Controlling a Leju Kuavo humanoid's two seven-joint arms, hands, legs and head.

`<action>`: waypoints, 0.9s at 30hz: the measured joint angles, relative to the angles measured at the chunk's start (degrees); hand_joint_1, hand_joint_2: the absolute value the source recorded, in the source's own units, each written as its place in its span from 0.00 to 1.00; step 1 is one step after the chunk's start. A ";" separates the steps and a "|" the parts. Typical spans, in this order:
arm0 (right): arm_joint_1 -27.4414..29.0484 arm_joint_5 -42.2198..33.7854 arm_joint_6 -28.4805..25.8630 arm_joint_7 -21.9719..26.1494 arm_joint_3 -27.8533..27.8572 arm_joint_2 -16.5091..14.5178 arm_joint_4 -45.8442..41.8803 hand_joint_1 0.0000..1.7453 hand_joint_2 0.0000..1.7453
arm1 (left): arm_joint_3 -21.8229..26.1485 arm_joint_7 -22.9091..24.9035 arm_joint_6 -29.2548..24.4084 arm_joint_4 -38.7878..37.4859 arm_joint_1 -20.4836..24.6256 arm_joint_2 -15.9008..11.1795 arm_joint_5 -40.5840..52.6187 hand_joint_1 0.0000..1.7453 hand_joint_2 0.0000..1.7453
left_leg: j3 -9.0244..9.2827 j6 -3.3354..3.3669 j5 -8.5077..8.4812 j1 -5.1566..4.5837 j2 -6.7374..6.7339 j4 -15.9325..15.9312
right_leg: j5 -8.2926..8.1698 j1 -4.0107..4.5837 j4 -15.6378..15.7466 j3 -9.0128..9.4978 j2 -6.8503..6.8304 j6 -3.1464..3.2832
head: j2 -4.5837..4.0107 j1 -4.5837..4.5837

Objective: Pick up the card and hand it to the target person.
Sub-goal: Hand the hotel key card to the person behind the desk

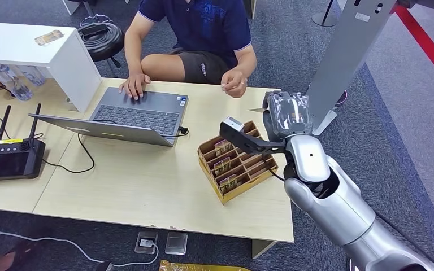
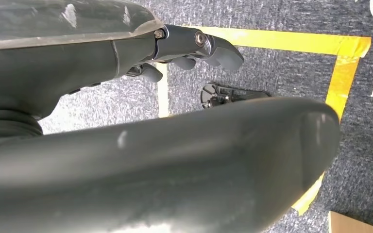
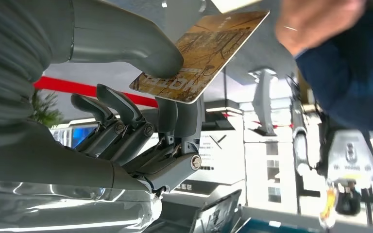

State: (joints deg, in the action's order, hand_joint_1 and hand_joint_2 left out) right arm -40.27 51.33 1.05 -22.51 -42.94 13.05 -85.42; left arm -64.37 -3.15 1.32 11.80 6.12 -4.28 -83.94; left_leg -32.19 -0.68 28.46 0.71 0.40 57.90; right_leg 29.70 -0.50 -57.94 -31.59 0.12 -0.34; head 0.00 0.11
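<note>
The robot's right hand (image 1: 285, 116) is raised over the far right corner of the light wooden table (image 1: 147, 180), just beyond the wooden card rack (image 1: 234, 161). Seen from its wrist, the thick thumb (image 3: 141, 51) presses a golden-brown card (image 3: 204, 53) against the darker fingers (image 3: 175, 116), so the card is pinched and sticks out toward the person (image 1: 203, 34) seated across the table. The card carries pale lettering near its held end, too turned and blurred to read. From the head view the card is only a thin sliver at the hand's edge.

The person's hand (image 1: 236, 83) is held up above the table's far edge, near the robot's right hand but apart from it; in the wrist view that hand hovers close past the card's free end, blurred. Their other hand (image 1: 134, 86) lies on the palm rest of an open grey laptop (image 1: 130, 116), left of the rack. A small blue sticker sits on the laptop's corner, unreadable.

The rack holds several more golden cards (image 1: 224, 166) upright in its slots.

The left hand (image 2: 194, 48) hangs over grey carpet marked with yellow tape (image 2: 340, 73), its fingers loosely curved and apart with nothing in them.

At the table's left end lies a black controller (image 1: 8, 158) with two antennas and a yellow label, text illegible.
</note>
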 joint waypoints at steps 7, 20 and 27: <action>1.66 -5.09 -1.63 1.49 3.12 1.33 -6.57 1.00 1.00 | -0.02 0.62 -0.53 0.00 0.09 0.04 0.34 0.00 0.00 | -0.04 0.00 0.00 0.00 0.00 -0.01 | 0.00 0.00 0.00 0.03 0.00 0.00 | 0.00 -0.01; -14.52 -7.18 -6.91 10.22 1.07 -12.17 25.54 1.00 1.00 | -0.13 2.50 -1.08 0.00 3.72 0.63 0.95 0.00 0.00 | -0.16 -0.06 -0.14 0.01 0.18 -0.03 | -0.07 0.01 -0.15 -0.04 -0.15 0.08 | 0.00 0.07; -18.73 -5.96 -7.61 11.18 -0.08 -18.01 38.27 1.00 1.00 | -0.13 2.62 -1.16 0.00 2.93 0.74 -0.35 0.00 0.00 | -0.23 -0.06 -0.13 0.00 0.16 -0.03 | -0.06 0.01 -0.13 -0.12 -0.12 0.09 | 0.00 -0.01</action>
State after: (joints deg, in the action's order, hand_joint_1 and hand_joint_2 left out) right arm -59.00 45.37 -6.56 -11.33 -43.02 -4.96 -47.15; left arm -64.50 -0.53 0.15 11.80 9.05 -3.54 -84.29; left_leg -32.42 -0.75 28.33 0.72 0.56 57.87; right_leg 29.64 -0.49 -58.07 -31.71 -0.01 -0.26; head 0.00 0.10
